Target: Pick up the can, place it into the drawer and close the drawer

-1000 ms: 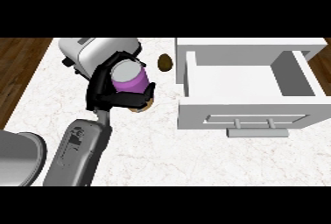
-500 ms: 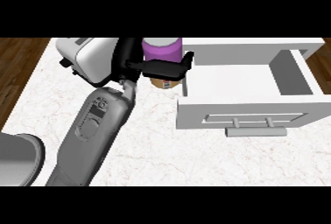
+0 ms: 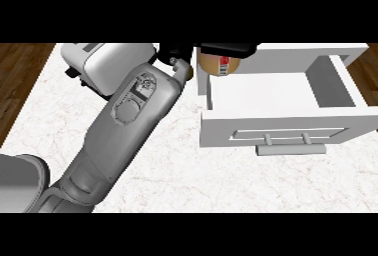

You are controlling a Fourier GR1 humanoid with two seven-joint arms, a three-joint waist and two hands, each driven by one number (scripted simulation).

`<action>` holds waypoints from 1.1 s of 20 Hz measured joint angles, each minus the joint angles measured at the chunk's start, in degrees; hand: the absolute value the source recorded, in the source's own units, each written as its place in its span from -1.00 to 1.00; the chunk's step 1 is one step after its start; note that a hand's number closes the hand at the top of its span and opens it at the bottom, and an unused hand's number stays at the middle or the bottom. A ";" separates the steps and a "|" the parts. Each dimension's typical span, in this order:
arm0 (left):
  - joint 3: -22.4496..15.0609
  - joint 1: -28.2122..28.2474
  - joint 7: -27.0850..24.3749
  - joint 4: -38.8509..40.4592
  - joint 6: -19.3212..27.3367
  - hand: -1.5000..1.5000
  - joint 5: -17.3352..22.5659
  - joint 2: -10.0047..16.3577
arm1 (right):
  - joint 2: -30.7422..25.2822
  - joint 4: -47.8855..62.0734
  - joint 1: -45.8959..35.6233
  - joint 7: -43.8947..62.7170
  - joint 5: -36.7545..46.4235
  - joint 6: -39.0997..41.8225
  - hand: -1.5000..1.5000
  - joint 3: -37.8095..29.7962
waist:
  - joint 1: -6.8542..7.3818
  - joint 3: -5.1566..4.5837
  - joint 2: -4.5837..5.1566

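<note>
Left hand (image 3: 221,49): curled round the can from the side, black fingers wrapped round its middle, so I have hold of it; part of the hand is cut off by the view's top edge
Can (image 3: 219,66): hangs in my hand, tan side and red label showing, at the drawer's far left corner, partly above the left wall; I judge it is held clear of the floor, not resting inside
Drawer (image 3: 273,132): pulled fully open, nothing in it that I can see, handle (image 3: 286,138) facing me
Right hand: not in view
Toaster (image 3: 111,60): just left of my forearm (image 3: 129,125), on the counter (image 3: 192,175), out of the way
Done: the pick-up; the can is off the counter and at the drawer
Left to do: bring the can further in over the drawer's floor, lower it, let go, pull the hand out, then push the front shut
Progress: about halfway, by my reckoning
Watch for: the can is close to the left wall, so lowering from here could catch the rim
</note>
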 measured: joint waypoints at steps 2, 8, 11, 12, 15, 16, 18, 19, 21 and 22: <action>-1.48 -2.42 -0.06 2.42 1.62 1.00 1.10 0.00 | 0.50 -0.01 0.51 -0.76 0.55 -0.21 -1.00 0.66 | -0.15 0.00 0.01; -1.87 -10.76 -0.87 12.00 2.61 1.00 4.23 -0.01 | -0.42 0.06 -0.24 0.31 0.08 0.01 -1.00 0.33 | -0.57 0.02 0.15; -3.70 -13.67 -2.07 16.20 3.88 1.00 6.98 -0.01 | -1.30 0.69 -0.98 0.25 -0.52 0.58 -1.00 -0.53 | -1.04 0.04 0.24; -4.27 -14.59 -2.61 17.74 4.26 1.00 7.88 -0.01 | -1.16 1.35 -1.68 -0.08 0.01 0.41 -1.00 -0.19 | -1.19 0.04 0.31; -6.22 -16.41 -4.64 21.49 5.08 1.00 10.44 0.00 | -0.55 1.10 -2.02 0.03 0.90 0.08 -1.00 0.75 | -1.66 0.05 0.42; -6.54 -17.47 -4.77 22.83 5.16 1.00 11.06 -0.01 | -0.17 0.89 -2.14 0.22 1.57 -0.33 -1.00 1.43 | -1.73 0.06 0.45; -8.10 -18.45 -5.63 24.87 5.61 1.00 12.38 -0.01 | -0.65 1.17 -3.49 1.07 1.41 -0.66 -1.00 1.13 | -1.95 0.07 0.52; -8.69 -18.93 -6.08 25.79 5.81 1.00 13.18 -0.01 | -0.31 0.83 -3.81 1.39 1.99 -1.09 -1.00 1.68 | -2.09 0.07 0.56; -9.78 -19.68 -6.52 27.38 6.20 1.00 14.84 0.00 | -0.63 1.12 -4.12 1.29 1.67 -0.82 -1.00 1.39 | -2.39 0.08 0.61; -10.24 -20.10 -6.62 28.12 6.21 1.00 15.62 -0.01 | -0.96 0.93 -4.01 1.49 0.89 -0.52 -1.00 0.85 | -2.54 0.08 0.62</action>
